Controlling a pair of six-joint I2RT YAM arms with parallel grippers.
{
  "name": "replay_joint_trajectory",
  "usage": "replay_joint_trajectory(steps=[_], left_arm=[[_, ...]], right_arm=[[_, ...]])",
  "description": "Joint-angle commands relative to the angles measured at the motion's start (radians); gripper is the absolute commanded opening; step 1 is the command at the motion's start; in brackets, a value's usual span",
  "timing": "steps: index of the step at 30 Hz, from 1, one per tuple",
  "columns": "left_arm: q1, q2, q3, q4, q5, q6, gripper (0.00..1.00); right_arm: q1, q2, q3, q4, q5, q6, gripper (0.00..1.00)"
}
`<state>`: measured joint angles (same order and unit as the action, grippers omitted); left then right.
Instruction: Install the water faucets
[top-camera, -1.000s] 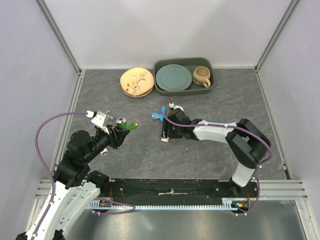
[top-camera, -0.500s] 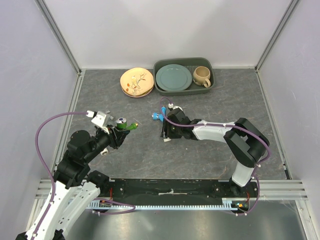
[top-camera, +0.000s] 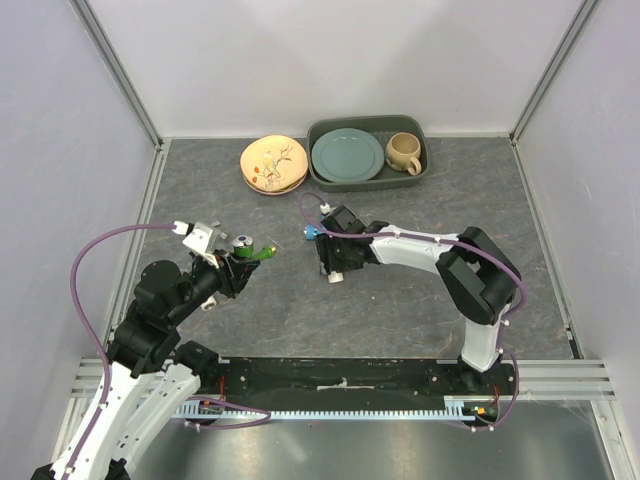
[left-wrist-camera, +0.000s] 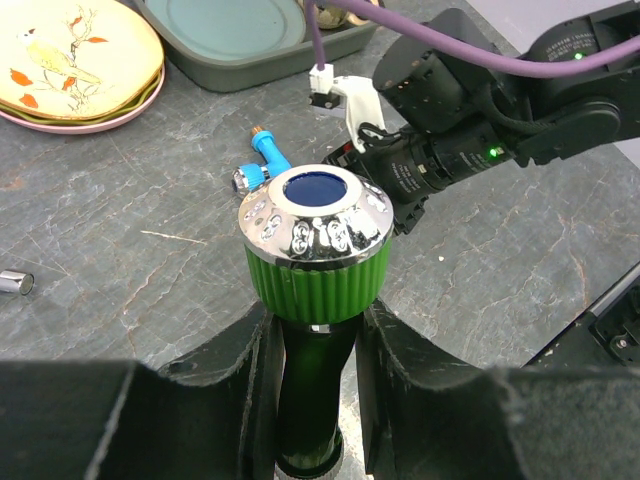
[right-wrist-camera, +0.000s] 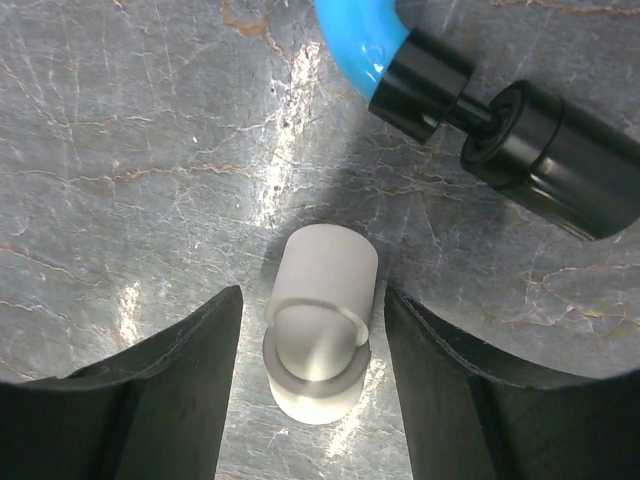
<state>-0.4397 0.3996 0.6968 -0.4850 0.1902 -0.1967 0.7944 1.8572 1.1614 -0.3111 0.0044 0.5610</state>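
Observation:
My left gripper (left-wrist-camera: 312, 385) is shut on the dark stem of the green water faucet (left-wrist-camera: 315, 262), held upright with its chrome cap facing the camera. From above, the green faucet (top-camera: 254, 253) hangs above the table's left half. The light blue water faucet (right-wrist-camera: 362, 40) with its black end lies on the table, just beyond my right gripper (right-wrist-camera: 312, 292). That gripper is open and low over a white elbow fitting (right-wrist-camera: 320, 330). The fitting lies between the fingers with a gap on each side. In the top view, the blue faucet (top-camera: 313, 232) sits beside the right gripper (top-camera: 331, 268).
A grey-green tray (top-camera: 420, 172) at the back holds a teal plate and a beige mug (top-camera: 404, 152). Stacked patterned plates (top-camera: 273, 163) sit to its left. A small grey metal piece (left-wrist-camera: 14, 282) lies on the table at left.
The right wrist has shifted slightly to the left and the arm's elbow has swung with it. The left arm and the green faucet have not moved.

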Motion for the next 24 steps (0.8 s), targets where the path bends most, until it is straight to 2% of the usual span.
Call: replay_joint_trajectory(steps=[1, 11, 17, 20, 21, 23, 24], left_arm=[[0.004, 0.002, 0.003, 0.026, 0.018, 0.022, 0.02], [0.002, 0.004, 0.001, 0.026, 0.023, 0.023, 0.02], [0.004, 0.008, 0.001, 0.025, 0.025, 0.022, 0.02], [0.004, 0.011, 0.000, 0.025, 0.022, 0.022, 0.02], [0.004, 0.010, 0.001, 0.026, 0.020, 0.022, 0.02], [0.004, 0.015, 0.001, 0.025, 0.020, 0.022, 0.02], [0.002, 0.016, 0.001, 0.025, 0.020, 0.022, 0.02]], right_arm=[[-0.006, 0.057, 0.118, -0.187, 0.008, -0.104, 0.67], [-0.040, 0.164, 0.274, -0.335, -0.070, -0.226, 0.66], [-0.044, 0.220, 0.342, -0.371, -0.113, -0.273, 0.61], [-0.047, 0.227, 0.348, -0.376, -0.123, -0.283, 0.51], [-0.047, 0.224, 0.348, -0.375, -0.127, -0.285, 0.40], [-0.052, 0.206, 0.342, -0.365, -0.127, -0.288, 0.28], [-0.052, 0.195, 0.339, -0.359, -0.133, -0.291, 0.18]])
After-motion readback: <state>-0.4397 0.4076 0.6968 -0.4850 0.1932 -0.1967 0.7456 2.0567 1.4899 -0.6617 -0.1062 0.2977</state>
